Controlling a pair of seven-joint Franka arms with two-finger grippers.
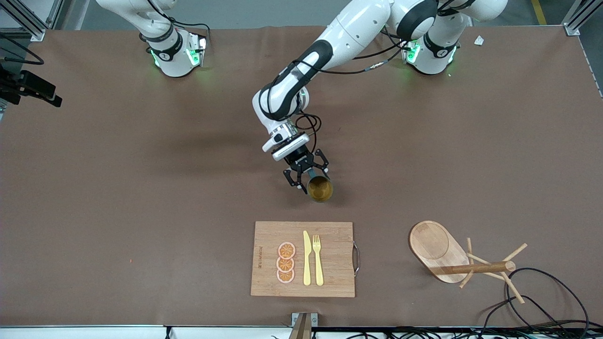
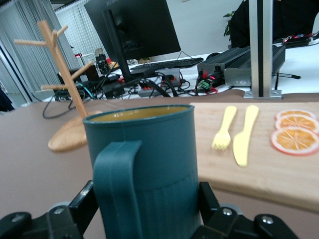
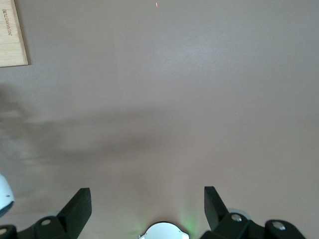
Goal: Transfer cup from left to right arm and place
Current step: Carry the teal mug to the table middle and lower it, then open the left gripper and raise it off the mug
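Observation:
The cup (image 1: 321,189), dark teal with a mustard-yellow inside, is upright near the middle of the table. My left gripper (image 1: 313,179) is shut on the cup, one finger on each side of its body. In the left wrist view the cup (image 2: 149,149) fills the middle, its handle facing the camera, between the black fingers of the left gripper (image 2: 149,214). I cannot tell whether the cup rests on the table or hangs just above it. My right gripper (image 3: 147,199) is open and empty over bare brown table near its own base; it shows at the left edge of the front view.
A wooden cutting board (image 1: 334,235) lies nearer to the front camera than the cup, with three orange slices (image 1: 286,262), a yellow knife (image 1: 306,259) and a yellow fork (image 1: 318,259). A wooden mug tree (image 1: 471,268) on an oval base stands toward the left arm's end. Cables lie beside it.

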